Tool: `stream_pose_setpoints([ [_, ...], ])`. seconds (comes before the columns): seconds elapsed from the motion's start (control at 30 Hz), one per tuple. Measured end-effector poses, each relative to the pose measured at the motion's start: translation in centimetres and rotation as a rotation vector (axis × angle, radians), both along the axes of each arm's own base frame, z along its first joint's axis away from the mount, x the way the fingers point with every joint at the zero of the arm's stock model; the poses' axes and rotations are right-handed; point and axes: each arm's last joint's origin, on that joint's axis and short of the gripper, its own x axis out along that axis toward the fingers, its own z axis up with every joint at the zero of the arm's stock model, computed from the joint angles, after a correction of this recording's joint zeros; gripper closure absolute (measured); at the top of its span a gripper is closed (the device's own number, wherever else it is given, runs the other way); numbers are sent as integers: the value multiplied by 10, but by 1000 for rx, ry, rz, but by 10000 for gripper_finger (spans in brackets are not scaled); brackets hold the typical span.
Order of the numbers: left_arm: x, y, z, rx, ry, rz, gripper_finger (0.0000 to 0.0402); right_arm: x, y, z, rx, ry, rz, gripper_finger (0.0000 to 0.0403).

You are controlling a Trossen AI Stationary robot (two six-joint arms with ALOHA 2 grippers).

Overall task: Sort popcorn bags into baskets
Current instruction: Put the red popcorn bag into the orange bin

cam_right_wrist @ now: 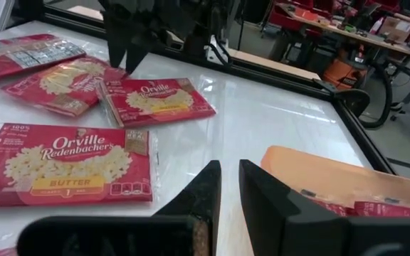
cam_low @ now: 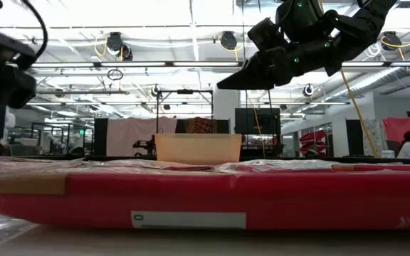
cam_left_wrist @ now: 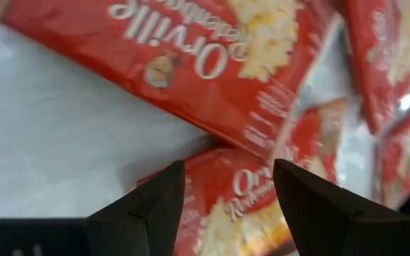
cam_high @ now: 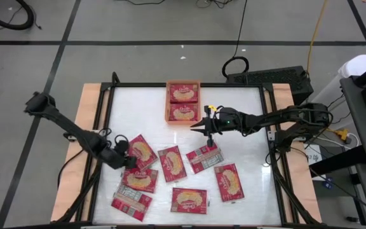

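Observation:
Several red popcorn bags lie flat on the white table, among them one [cam_high: 142, 152] at the left, one [cam_high: 172, 163] in the middle and one [cam_high: 229, 182] at the right. The orange basket [cam_high: 183, 84] stands at the far edge with two bags [cam_high: 183, 103] in it. My left gripper [cam_high: 127, 147] is open and points steeply down just over the left bags [cam_left_wrist: 219, 64]; I cannot see it touch them. My right gripper [cam_high: 194, 128] hovers shut, nearly level, well above the table in front of the basket [cam_right_wrist: 333, 174], with nothing in it.
A dark metal frame [cam_high: 103, 127] borders the white table top on all sides. One bag [cam_low: 191, 195] lies right at the near edge. Bare table shows between the basket and the bags, below my right gripper [cam_right_wrist: 230, 186].

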Motion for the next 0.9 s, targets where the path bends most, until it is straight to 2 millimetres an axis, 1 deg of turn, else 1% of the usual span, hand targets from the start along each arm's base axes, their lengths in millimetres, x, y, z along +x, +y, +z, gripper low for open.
stream_pose_setpoints([
  [0.2,2,-1,-11,93,27,127,186,0,0,0,-3,-3,4,358],
  [0.4,6,-3,-20,141,62,152,186,0,0,1,-5,-17,4,358],
  [0.47,7,-4,-22,174,52,139,193,1,0,2,-6,-24,4,358],
  [0.57,9,-2,-23,241,32,84,231,1,0,4,-8,-41,4,358],
  [0.77,11,8,-24,434,-3,36,365,2,1,9,3,-94,3,358],
  [0.8,12,9,-24,462,-7,18,383,3,1,10,10,-102,3,358],
  [0.83,13,11,-23,487,-6,-4,391,3,2,10,13,-109,3,358],
  [0.9,14,15,-23,531,1,-52,393,3,4,11,29,-115,6,358],
])
